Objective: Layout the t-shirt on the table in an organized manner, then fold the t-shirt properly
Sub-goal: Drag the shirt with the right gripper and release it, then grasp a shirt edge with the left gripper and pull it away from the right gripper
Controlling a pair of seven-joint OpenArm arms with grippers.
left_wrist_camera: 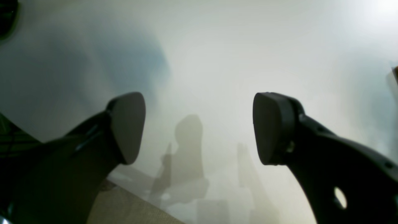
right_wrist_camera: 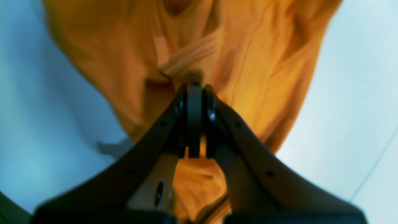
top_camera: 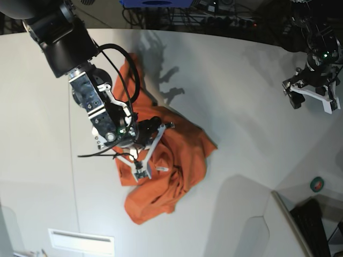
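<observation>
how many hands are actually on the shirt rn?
1. The right hand is shut on the t-shirt near its ribbed neckline, mid-table. The left hand hangs open over bare table, well away from the cloth.

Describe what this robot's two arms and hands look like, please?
Both arms are dark and boxy, with bare metal-grey joint blocks and looping black cables. The right hand has pale fingers in the base view; close up, the fingers are black and curved, with small round holes. The left hand ends in black fingers with flat, rounded grey pads. A small green light glows on the left arm.
</observation>
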